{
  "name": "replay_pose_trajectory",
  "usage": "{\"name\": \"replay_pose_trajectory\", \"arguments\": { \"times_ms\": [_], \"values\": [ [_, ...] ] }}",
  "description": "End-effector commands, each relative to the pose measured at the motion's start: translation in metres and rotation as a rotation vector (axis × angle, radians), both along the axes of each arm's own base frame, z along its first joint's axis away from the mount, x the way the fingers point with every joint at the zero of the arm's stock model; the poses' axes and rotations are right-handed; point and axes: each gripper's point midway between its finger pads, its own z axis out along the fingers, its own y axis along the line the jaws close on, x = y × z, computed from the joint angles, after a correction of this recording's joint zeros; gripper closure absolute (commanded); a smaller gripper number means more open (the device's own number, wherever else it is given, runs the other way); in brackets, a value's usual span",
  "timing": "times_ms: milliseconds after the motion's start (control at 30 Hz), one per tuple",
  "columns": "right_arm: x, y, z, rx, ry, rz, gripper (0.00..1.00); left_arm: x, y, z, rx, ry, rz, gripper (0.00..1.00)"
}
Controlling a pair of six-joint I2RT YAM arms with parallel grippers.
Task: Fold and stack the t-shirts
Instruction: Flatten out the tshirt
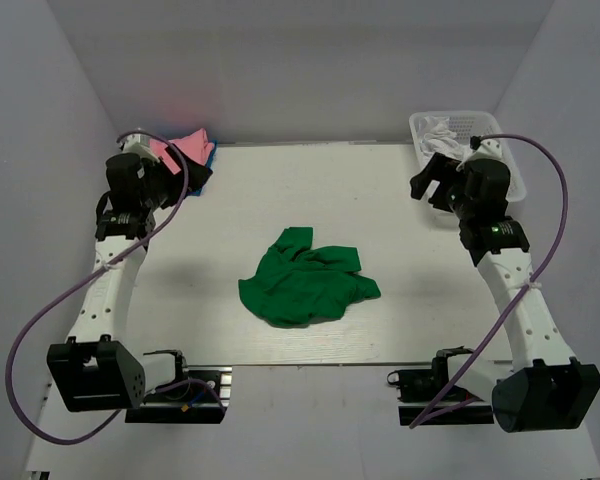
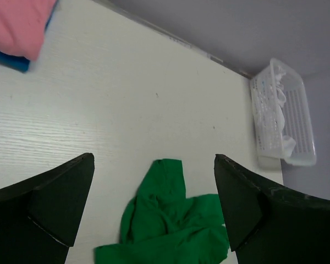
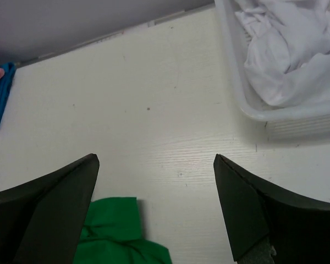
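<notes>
- Left gripper (image 2: 154, 159): jaws spread wide with nothing between them. It hangs well off the far-left side of the green t-shirt (image 1: 305, 280).
- Right gripper (image 3: 154, 159): also wide open and empty, well off the green t-shirt's far-right side. Only the shirt's far tip shows in its wrist view.
- The green t-shirt is a crumpled heap on the table (image 1: 380, 200) between the arms. Its long axis runs left to right, and a narrower tongue points away from the bases.
- Neither arm is plainly nearer, though the right looks a shade closer. Either reach would go inward and back toward the bases.
- Beyond the green t-shirt's far left, a pink t-shirt (image 1: 180, 148) lies on a blue t-shirt (image 1: 208, 155).
- Beyond its far right, a white t-shirt (image 1: 442, 130) sits in the basket (image 1: 510, 170).
</notes>
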Motion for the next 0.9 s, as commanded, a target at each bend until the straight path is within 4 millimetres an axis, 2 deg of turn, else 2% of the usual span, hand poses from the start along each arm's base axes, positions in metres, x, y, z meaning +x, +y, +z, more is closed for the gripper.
{"name": "replay_pose_trajectory", "arguments": {
  "times_ms": [0,33,67,100,133,167,233,333,367,400,467,533,633,733,767,867],
  "values": [
    [-0.015,0.011,0.001,0.036,0.007,0.061,0.1,-0.016,-0.018,-0.002,-0.019,-0.021,-0.105,0.0],
    [-0.018,0.014,0.0,0.043,0.01,0.076,0.1,-0.02,-0.023,-0.008,-0.017,-0.012,-0.138,0.0],
    [-0.021,0.023,-0.013,0.063,0.035,0.128,0.1,-0.024,-0.033,-0.013,-0.017,-0.019,-0.219,0.0],
    [-0.022,0.025,-0.017,0.075,0.047,0.133,0.1,-0.027,-0.041,-0.021,-0.021,-0.003,-0.269,0.0],
    [-0.023,0.027,-0.021,0.084,0.063,0.136,0.1,-0.026,-0.048,-0.035,-0.029,0.021,-0.32,0.0],
    [-0.024,0.027,-0.028,0.086,0.085,0.135,0.1,-0.037,-0.063,-0.043,-0.07,0.035,-0.434,0.0],
    [-0.027,0.024,-0.043,0.089,0.149,0.108,0.1,-0.041,-0.073,-0.054,-0.08,0.044,-0.504,0.0],
    [-0.039,0.03,-0.066,0.083,0.223,0.154,0.1,-0.044,-0.08,-0.082,-0.043,0.114,-0.473,0.0],
    [-0.043,0.032,-0.072,0.085,0.247,0.167,0.1,-0.049,-0.091,-0.091,-0.039,0.138,-0.5,0.0],
    [-0.051,0.042,-0.082,0.1,0.287,0.23,0.1,-0.05,-0.097,-0.102,-0.036,0.178,-0.506,0.0],
    [-0.064,0.047,-0.102,0.1,0.378,0.265,0.1,-0.054,-0.106,-0.12,-0.015,0.244,-0.506,0.0],
    [-0.072,0.051,-0.118,0.106,0.441,0.278,0.1,-0.065,-0.12,-0.147,0.016,0.334,-0.523,0.02],
    [-0.085,0.06,-0.133,0.109,0.477,0.314,0.1,-0.078,-0.137,-0.167,0.056,0.413,-0.556,0.02],
    [-0.089,0.061,-0.136,0.094,0.485,0.319,0.1,-0.09,-0.153,-0.18,0.085,0.454,-0.598,0.02],
    [-0.089,0.065,-0.136,0.093,0.48,0.331,0.1,-0.09,-0.158,-0.182,0.075,0.46,-0.601,0.02],
    [-0.098,0.077,-0.142,0.104,0.511,0.384,0.1,-0.108,-0.169,-0.202,0.104,0.533,-0.64,0.05]
  ]
}}
